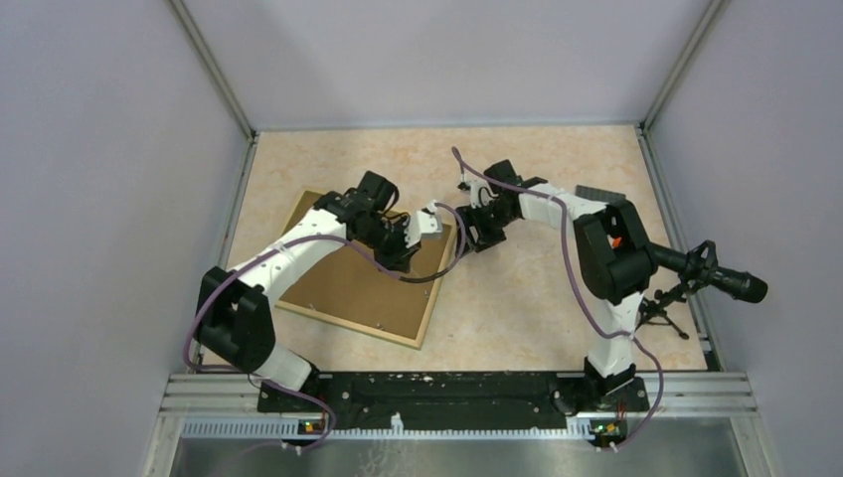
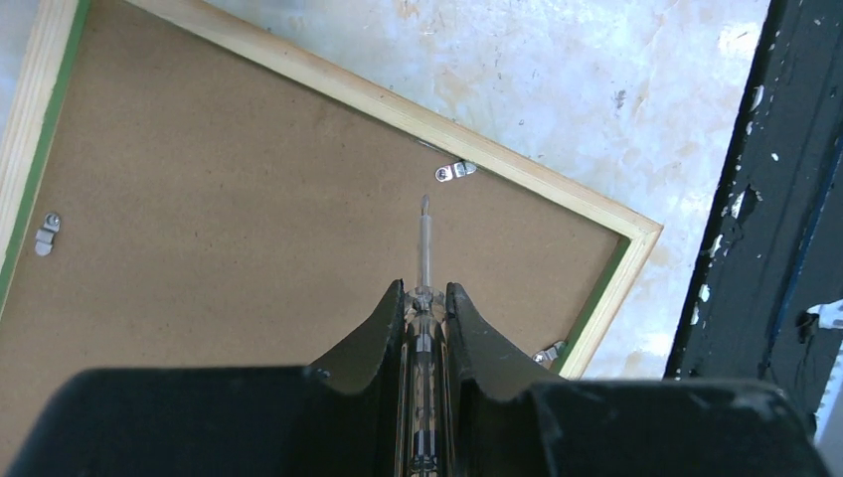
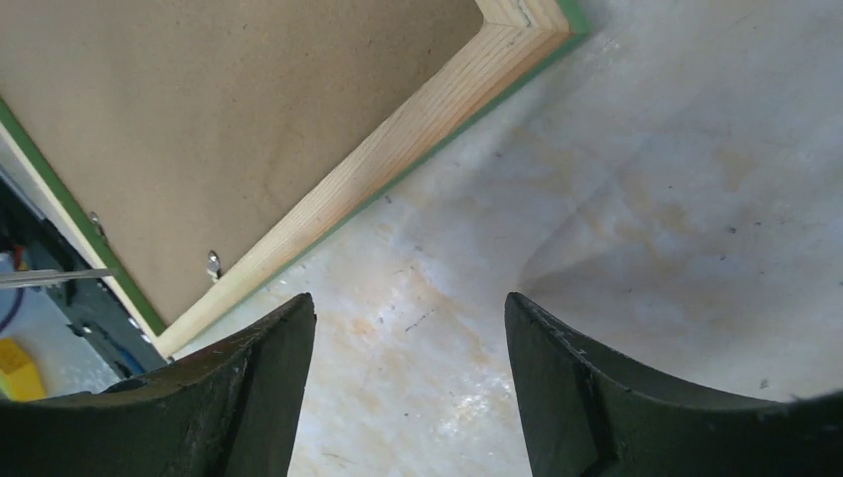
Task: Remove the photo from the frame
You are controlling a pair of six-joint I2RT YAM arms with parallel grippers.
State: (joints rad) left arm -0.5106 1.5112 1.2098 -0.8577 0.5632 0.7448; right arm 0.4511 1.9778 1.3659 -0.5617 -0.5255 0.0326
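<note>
left gripper [image 1: 416, 231] hovers over the far right part of the frame [image 1: 363, 293]. the frame lies back-up on the table [image 1: 557, 308] with its brown board showing. photo not visible, probably face down under the board. right gripper [image 1: 479, 227] hangs just beside the frame's far right corner, off the board. left arm is nearer the work.

left wrist view: jaws clamped on a thin screwdriver [image 2: 424, 234], its clear handle between the fingers. the shaft points straight ahead toward a small metal tab [image 2: 455, 171] on the inner edge of the rail. the tip is short of the tab and a bit left of it, not touching. next move likely needs the tip eased forward and slightly right to swing that tab.

right wrist view: fingers spread wide, holding nothing, over bare table. the frame corner lies ahead and slightly to the right, apart from them.
</note>
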